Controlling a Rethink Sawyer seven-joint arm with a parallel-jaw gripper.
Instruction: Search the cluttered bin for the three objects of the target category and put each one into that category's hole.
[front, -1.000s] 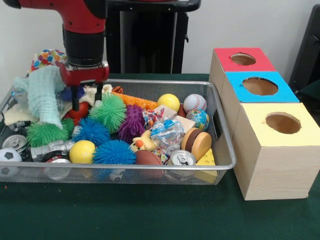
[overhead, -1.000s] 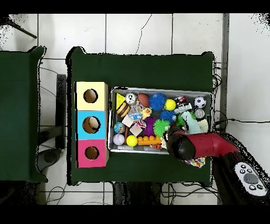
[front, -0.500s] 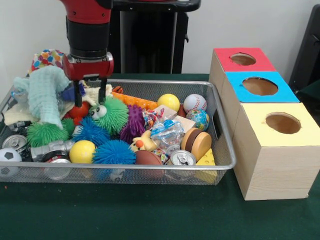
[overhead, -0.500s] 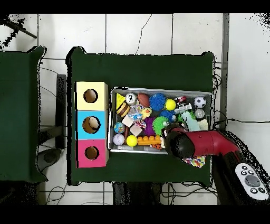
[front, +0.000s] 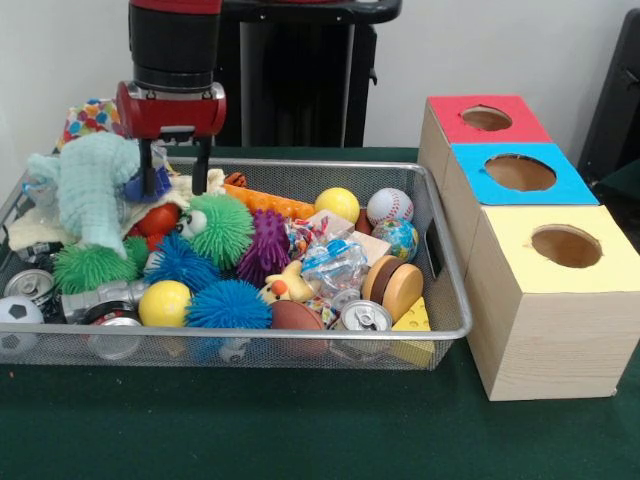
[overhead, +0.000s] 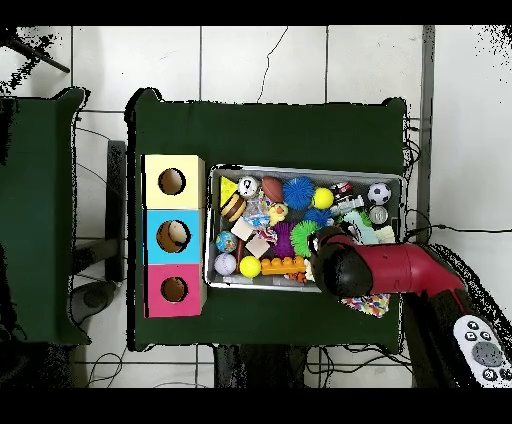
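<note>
Wire bin (front: 440, 330) crammed with toys; claw (front: 173, 180) above.

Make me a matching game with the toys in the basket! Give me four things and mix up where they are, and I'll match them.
Things:
1. baseball
2. soccer ball
3. cheese wedge
4. robot's hand

Places, as the front view shows them:
A. near right corner of the wire bin
B. raised above the bin's far left part, over the green spiky ball
C. near left corner of the bin
D. far right part of the bin, beside the yellow ball

Pairs: 1-D, 2-C, 3-A, 4-B
</note>
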